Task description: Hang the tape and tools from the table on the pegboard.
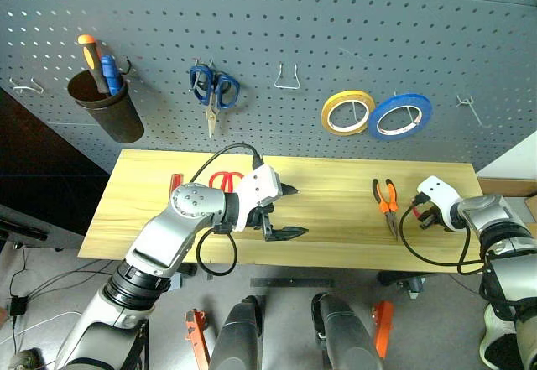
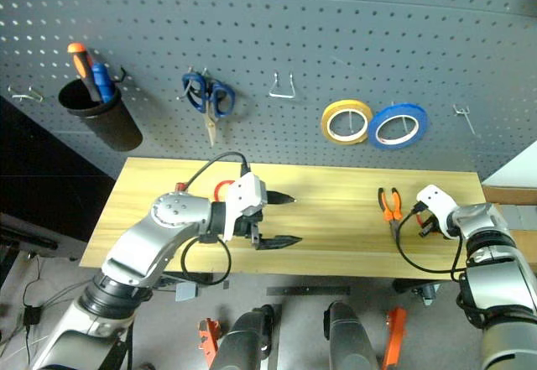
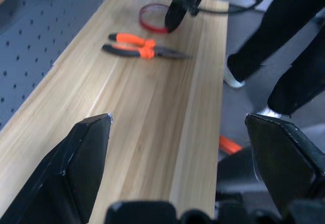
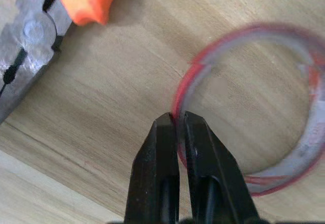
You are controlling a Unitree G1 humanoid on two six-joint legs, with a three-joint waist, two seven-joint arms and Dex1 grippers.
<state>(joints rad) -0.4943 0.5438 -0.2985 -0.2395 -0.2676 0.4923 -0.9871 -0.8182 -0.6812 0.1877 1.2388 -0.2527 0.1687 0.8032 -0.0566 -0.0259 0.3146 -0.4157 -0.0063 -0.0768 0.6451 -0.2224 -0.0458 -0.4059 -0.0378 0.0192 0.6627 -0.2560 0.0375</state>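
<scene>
Right claw (image 4: 176,125) is pinched tight on the rim of the red tape ring (image 4: 284,178), which lies flat on the worktop (image 1: 336,194) just beside the orange pliers (image 1: 386,200). Left claw (image 1: 288,212) hangs wide open over the worktop's middle, red scissors (image 1: 225,179) behind it, pegboard (image 1: 277,18) beyond

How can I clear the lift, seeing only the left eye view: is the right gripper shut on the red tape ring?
Observer: Yes. In the right wrist view the right gripper is shut on the rim of the red tape ring.
Operator: Is the ring off the table?
Observer: No, it appears to lie flat on the table, not yet lifted.
Operator: Do the pliers touch it?
Observer: No, the pliers lie beside it, apart.
</scene>
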